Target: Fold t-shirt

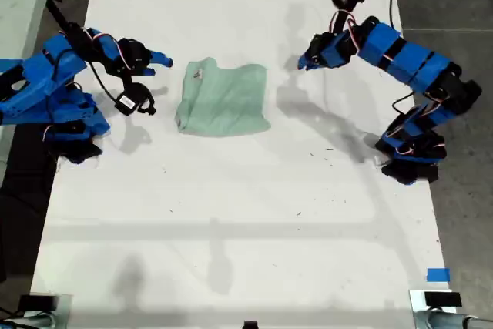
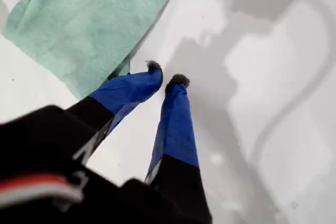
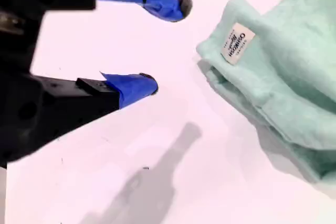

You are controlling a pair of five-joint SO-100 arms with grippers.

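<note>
Cloth: the pale mint-green folded cloth t-shirt [image 1: 224, 100] lies as a compact, roughly square bundle on the white table surface [image 1: 231, 221], in the far middle of the exterior view, its small white neck tag [image 3: 236, 42] on the edge toward that view's left.

Step in hand: judging by the tidy bundle and both grippers off it, the fold looks nearly or fully done; what remains is to clear away without snagging.

Doing it well: I should pull straight back from the cloth, tips raised, so no finger drags a layer open; the tag-side edge is thick and soft and could catch.

First gripper: my first gripper [image 2: 166, 78], blue-fingered, hovers just beside the shirt's edge on the exterior view's right, fingers almost together with a slim gap, holding nothing.

Second gripper: my second gripper [image 3: 165, 43] sits near the tag side, on the exterior view's left, fingers wide apart and empty.

Arm pose: both arms reach inward toward the shirt, grippers angled down.
</note>
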